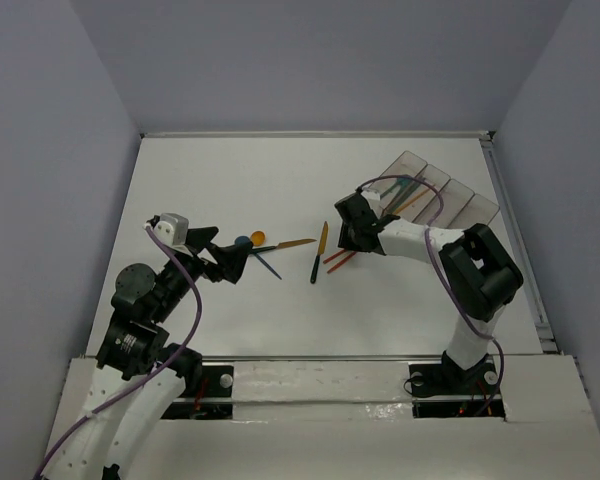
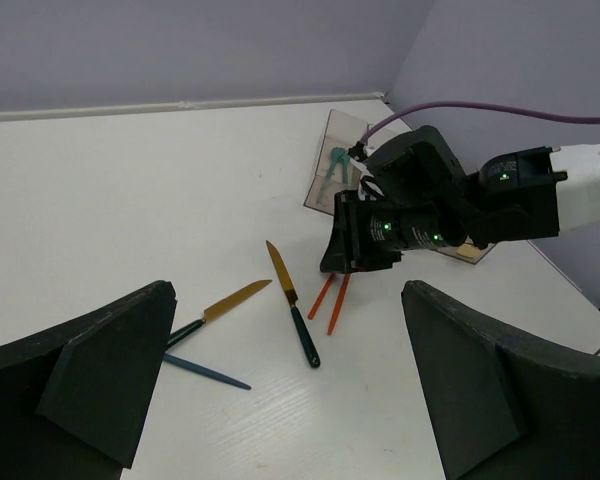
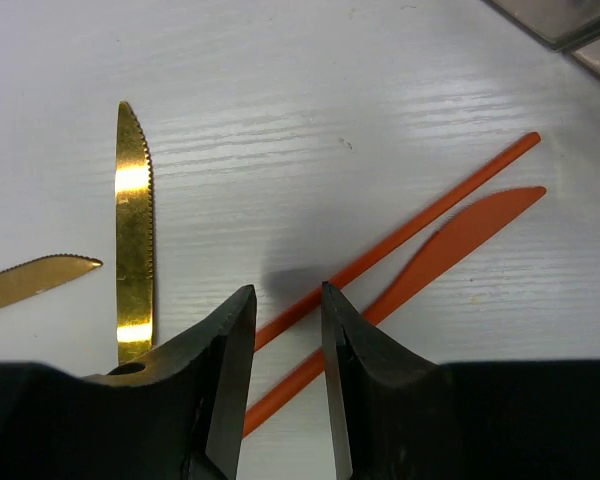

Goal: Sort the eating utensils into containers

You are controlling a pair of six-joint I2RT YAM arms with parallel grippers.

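Note:
Two orange utensils (image 3: 450, 225) lie side by side on the white table, a thin stick-like handle and a knife. My right gripper (image 3: 288, 295) hangs low over them, open, and both handles run through the gap between its fingers, apart from the pads. A gold-bladed knife with a dark green handle (image 2: 292, 300) lies just left of them, and a second gold knife (image 2: 225, 303) and a blue utensil (image 2: 205, 372) lie further left. My left gripper (image 1: 235, 258) is wide open and holds nothing, beside an orange spoon (image 1: 257, 237). The containers (image 1: 435, 190) stand at the back right with teal and orange utensils inside.
The right arm (image 1: 480, 270) reaches in from the right, with its purple cable looping over the containers. Grey walls close the table on three sides, and a raised rail (image 1: 515, 240) runs along the right edge.

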